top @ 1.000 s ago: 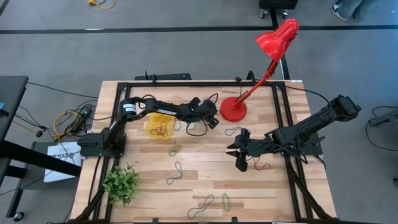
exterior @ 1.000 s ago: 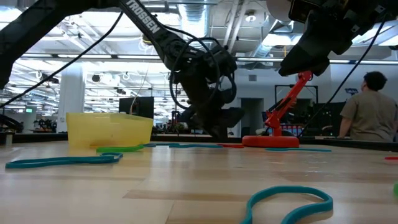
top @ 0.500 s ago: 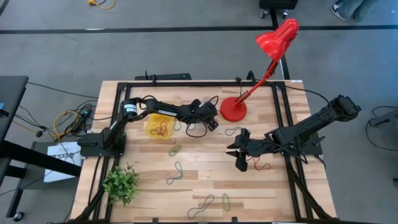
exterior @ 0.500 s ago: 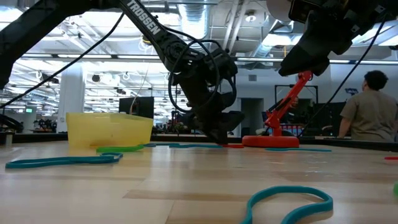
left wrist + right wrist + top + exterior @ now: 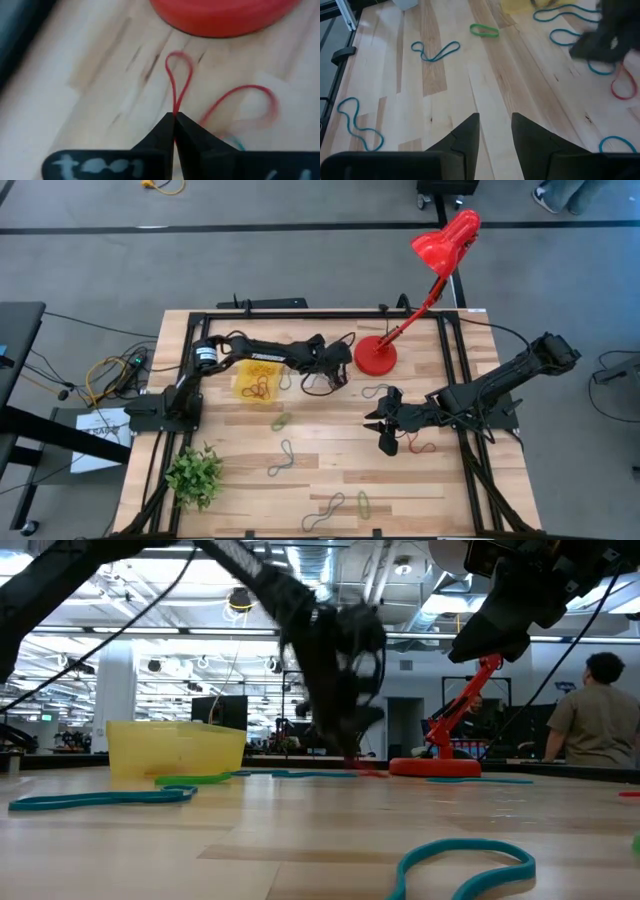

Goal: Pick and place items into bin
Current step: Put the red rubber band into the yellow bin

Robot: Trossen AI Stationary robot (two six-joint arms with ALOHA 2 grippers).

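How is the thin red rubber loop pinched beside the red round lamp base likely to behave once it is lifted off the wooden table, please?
Probably floppy: the thin red rubber loop lies in slack curves from the left pincer, so it should dangle and stretch. It looks very light, unlikely to strain the grip. Being so thin, it might slip out or catch on the red round lamp base nearby.

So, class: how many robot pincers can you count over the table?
2. The left pincer is shut on a red loop beside the red lamp base; the right pincer hangs open above the table, on its right half.
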